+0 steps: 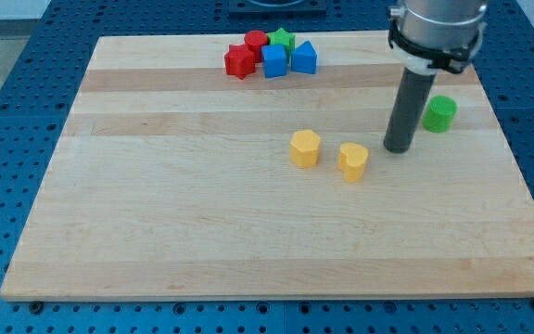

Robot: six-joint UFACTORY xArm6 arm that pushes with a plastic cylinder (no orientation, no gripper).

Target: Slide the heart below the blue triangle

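The wooden tabletop (pixel 202 232) is bare along its near half. Past the middle sit two yellow blocks close to each other but apart: the yellow heart (pixel 352 160) to the right and slightly nearer, and the yellow hexagon (pixel 305 147) to its left. My tip (pixel 397 148) rests on the wood just to the right of the yellow heart, a small gap between them, and roughly level with it. The rod rises straight up from there to the grey collar of the arm at the far right. There are no jaws on this arm, only the rod, so nothing is pinched or spread.

Just beyond and to the right of my tip stands the green cylinder (pixel 439 113), near the right edge; the rod overlaps its left side in this view, so I cannot tell whether they touch.

At the far edge, left of centre, a cluster is packed together: the blue triangle (pixel 305 57) at its right end, a blue cube (pixel 273 61) beside it, a red block (pixel 239 61) at the left, and behind them a red cylinder (pixel 255 40) and a green block (pixel 281 39), perhaps a star. The heart lies well apart from that cluster.
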